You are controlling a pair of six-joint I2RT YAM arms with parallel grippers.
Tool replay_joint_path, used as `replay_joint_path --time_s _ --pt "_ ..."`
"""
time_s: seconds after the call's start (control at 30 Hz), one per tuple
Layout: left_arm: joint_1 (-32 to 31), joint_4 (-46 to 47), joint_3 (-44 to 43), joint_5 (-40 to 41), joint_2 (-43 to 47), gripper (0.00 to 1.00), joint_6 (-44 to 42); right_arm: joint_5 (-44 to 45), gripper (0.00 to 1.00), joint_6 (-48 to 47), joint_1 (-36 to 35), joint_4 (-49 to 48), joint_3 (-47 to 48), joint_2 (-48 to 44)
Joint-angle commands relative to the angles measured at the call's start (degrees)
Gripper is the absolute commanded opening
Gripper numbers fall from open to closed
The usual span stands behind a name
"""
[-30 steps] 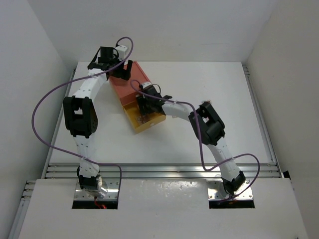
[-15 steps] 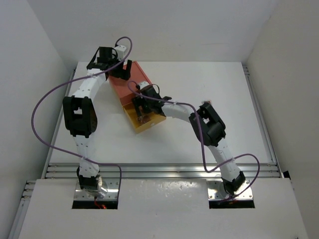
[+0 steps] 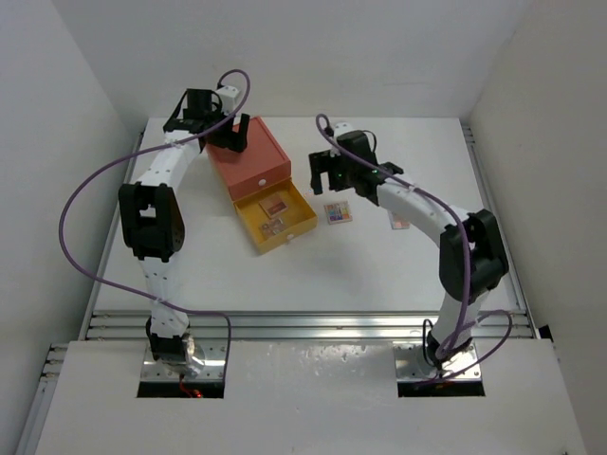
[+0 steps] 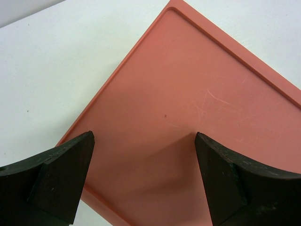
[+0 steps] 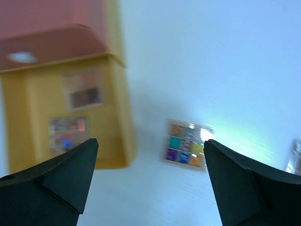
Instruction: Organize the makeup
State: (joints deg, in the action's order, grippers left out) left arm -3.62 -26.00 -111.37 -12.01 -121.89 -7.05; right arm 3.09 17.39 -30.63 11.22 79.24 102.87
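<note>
An orange-red box (image 3: 248,157) has its yellow drawer (image 3: 301,225) pulled open. Two small palettes lie in the drawer, a pink-brown one (image 5: 83,96) and a multicoloured one (image 5: 68,134). Another multicoloured palette (image 3: 336,213) lies on the table right of the drawer and shows between my right fingers in the right wrist view (image 5: 187,145). A further palette (image 3: 399,223) peeks out beside the right arm. My right gripper (image 3: 337,182) is open and empty above the table (image 5: 150,141). My left gripper (image 3: 232,133) is open over the box top (image 4: 145,136). No brush sticks are in view.
White walls close in the table on the left, back and right. Metal rails (image 3: 313,322) run along the near edge. A purple cable (image 3: 85,199) loops off the left arm, and another hangs by the right arm's base.
My right gripper has left the drawer and moved up and to the right, above the table. Two palettes now show in the drawer. The left arm has not moved.
</note>
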Motion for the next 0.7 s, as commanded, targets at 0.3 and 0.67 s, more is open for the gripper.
replay_joint_path --time_s 0.3,0.67 --pt "1.24 -3.27 -1.39 0.94 -1.60 0.94 -0.95 1.64 0.96 0.45 3.47 8.03 3.11 16.64" --pt "1.24 -3.27 -1.39 0.94 -1.60 0.94 -0.95 4.82 0.84 0.01 4.35 6.97 2.67 20.97"
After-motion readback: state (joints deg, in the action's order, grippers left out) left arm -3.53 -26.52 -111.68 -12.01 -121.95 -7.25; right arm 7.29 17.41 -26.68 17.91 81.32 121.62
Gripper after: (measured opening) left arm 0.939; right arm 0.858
